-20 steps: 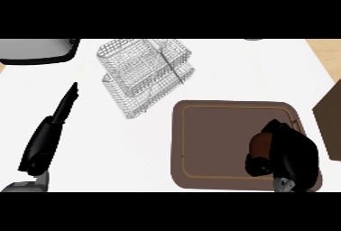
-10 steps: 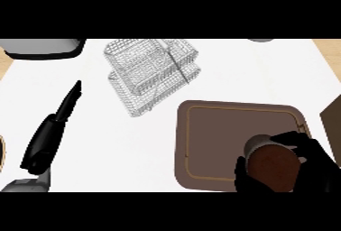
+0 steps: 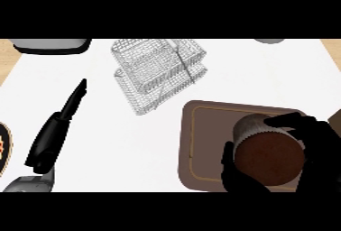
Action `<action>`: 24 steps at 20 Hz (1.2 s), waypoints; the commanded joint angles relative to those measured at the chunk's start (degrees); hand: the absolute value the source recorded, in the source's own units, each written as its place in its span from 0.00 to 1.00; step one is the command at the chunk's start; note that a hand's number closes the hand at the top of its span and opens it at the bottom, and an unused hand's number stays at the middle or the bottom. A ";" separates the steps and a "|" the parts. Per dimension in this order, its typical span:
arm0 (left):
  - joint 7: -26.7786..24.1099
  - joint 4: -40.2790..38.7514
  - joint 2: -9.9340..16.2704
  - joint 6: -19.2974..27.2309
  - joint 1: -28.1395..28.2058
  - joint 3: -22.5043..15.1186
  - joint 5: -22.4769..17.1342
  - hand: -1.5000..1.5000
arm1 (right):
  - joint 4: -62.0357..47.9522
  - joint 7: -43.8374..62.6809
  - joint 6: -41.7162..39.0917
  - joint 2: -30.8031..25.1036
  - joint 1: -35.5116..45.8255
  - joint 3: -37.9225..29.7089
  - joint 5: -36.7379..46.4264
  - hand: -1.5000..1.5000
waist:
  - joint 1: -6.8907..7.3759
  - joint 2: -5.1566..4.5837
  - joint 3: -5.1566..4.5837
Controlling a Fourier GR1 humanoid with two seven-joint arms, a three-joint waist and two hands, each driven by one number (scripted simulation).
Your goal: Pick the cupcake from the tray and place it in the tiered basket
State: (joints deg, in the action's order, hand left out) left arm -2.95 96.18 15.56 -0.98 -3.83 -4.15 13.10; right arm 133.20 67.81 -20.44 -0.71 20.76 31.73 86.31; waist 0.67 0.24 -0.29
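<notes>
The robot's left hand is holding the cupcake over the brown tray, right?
Not quite. The head view shows the right hand curled round the cupcake over the brown tray. The left hand is stretched out straight on the counter, holding nothing.

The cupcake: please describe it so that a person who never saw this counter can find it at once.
Look at the brown tray at the lower right of the white counter. Over it, the right hand curls round the cupcake. It is the only round thing there, with a dark brown top and a pale pleated wrapper.
</notes>
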 commanded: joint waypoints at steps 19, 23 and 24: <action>-0.68 -1.19 -1.93 -1.23 -3.20 -2.81 1.00 0.50 | -48.95 11.44 7.10 0.68 46.26 -29.77 -19.71 1.00 | 5.17 -1.15 0.05; -0.74 -2.78 -0.90 -1.91 -5.57 -0.97 0.32 0.50 | -60.36 8.07 13.27 0.69 50.08 -33.61 -21.16 1.00 | 4.63 -1.52 0.08; -0.91 -3.43 -2.44 -0.23 -5.55 -2.21 1.88 0.50 | -63.18 7.19 15.54 0.69 51.69 -33.83 -21.54 1.00 | 4.73 -1.63 0.08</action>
State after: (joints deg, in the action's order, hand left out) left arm -3.56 93.67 14.09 -2.22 -8.62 -5.94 14.08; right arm 80.21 66.61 -13.25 -0.48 67.58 0.07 66.39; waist 5.09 -1.06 -0.22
